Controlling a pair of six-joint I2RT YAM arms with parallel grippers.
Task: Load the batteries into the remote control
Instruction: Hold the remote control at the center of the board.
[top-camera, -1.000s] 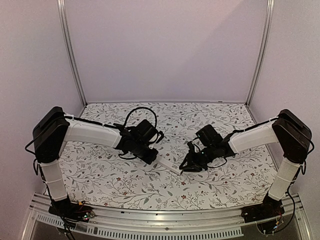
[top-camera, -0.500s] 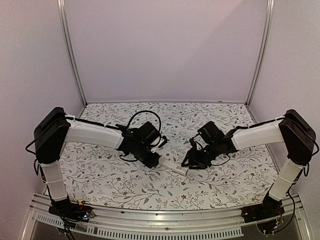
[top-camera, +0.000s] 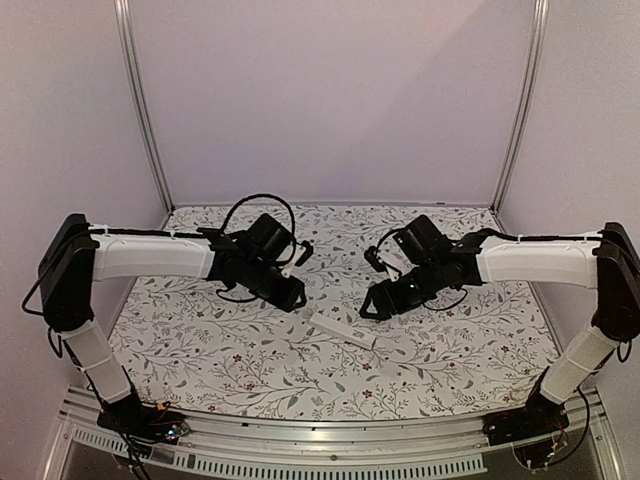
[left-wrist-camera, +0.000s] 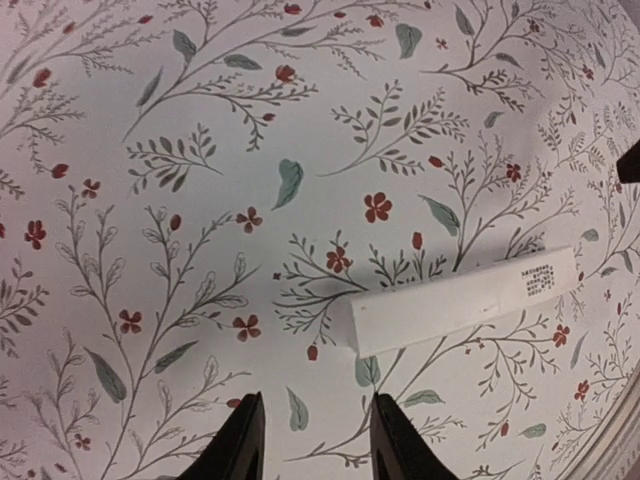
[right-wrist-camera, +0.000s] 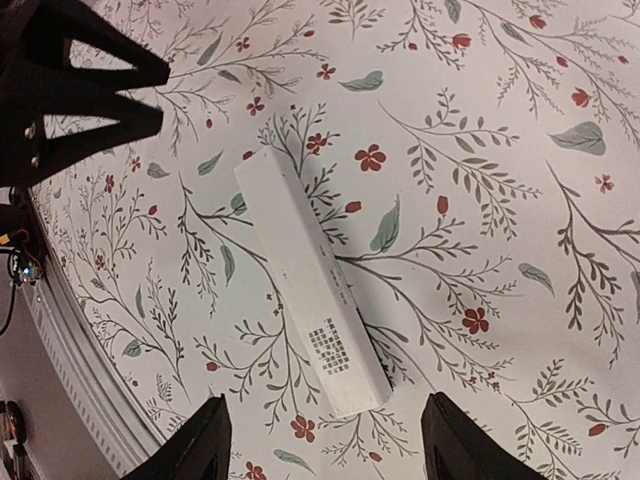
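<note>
The remote control (top-camera: 345, 332) is a slim white bar lying flat on the floral table cover, between the two arms. In the left wrist view the remote control (left-wrist-camera: 462, 300) shows a small dark printed patch near its right end, and my left gripper (left-wrist-camera: 310, 410) hangs open above the cloth just short of its near end. In the right wrist view the remote control (right-wrist-camera: 310, 282) lies diagonally, and my right gripper (right-wrist-camera: 325, 425) stands wide open over its patch end, touching nothing. From above, the left gripper (top-camera: 296, 299) and right gripper (top-camera: 368, 309) flank it. The batteries are out of view.
The floral cover (top-camera: 230, 355) spreads over the whole table. Lilac walls with metal posts (top-camera: 142, 110) close the back and sides. An aluminium rail (top-camera: 320, 440) runs along the near edge. The left gripper's black fingers (right-wrist-camera: 80, 75) show at the top left of the right wrist view.
Both grippers have opened and let go of the remote, then lifted and drawn apart toward the back. The remote now lies alone on the cloth.
</note>
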